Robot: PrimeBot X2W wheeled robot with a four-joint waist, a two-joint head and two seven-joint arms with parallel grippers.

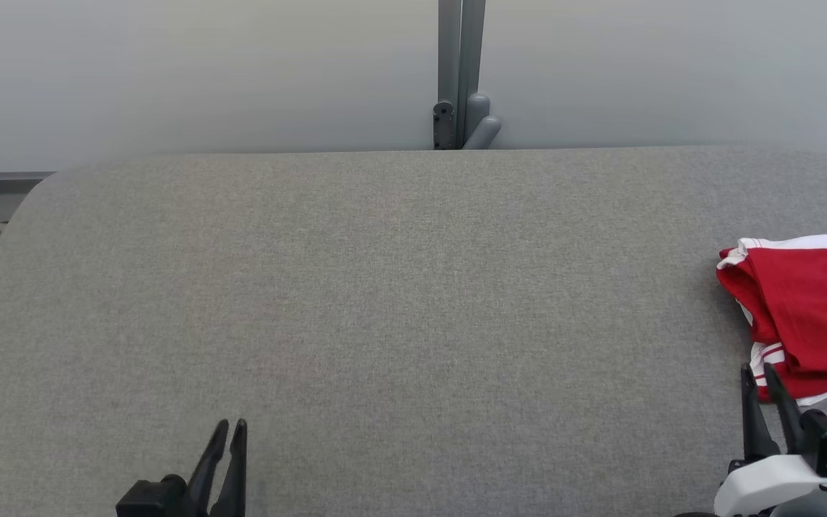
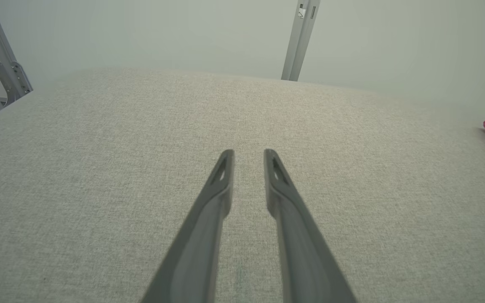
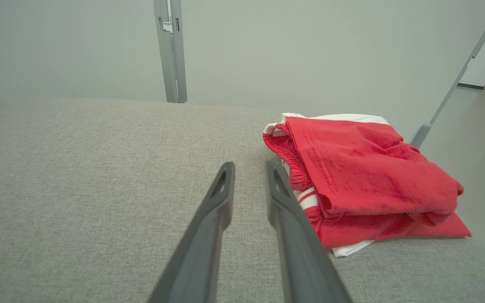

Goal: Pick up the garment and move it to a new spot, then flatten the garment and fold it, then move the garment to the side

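Head view, near edge of the desk [image 1: 413,301]: left pincer [image 1: 232,425] sits toward the near-left, right pincer [image 1: 757,368] at the near-right corner. Wrist views show both pincers released, fingers parted by a narrow gap with nothing between them. The garment [image 1: 808,309], red with white striped trim, lies folded in a stack at the right edge, just beyond the right pincer; contact cannot be determined. Behind the far edge, mid-span, stands a grey metal post [image 1: 460,72].
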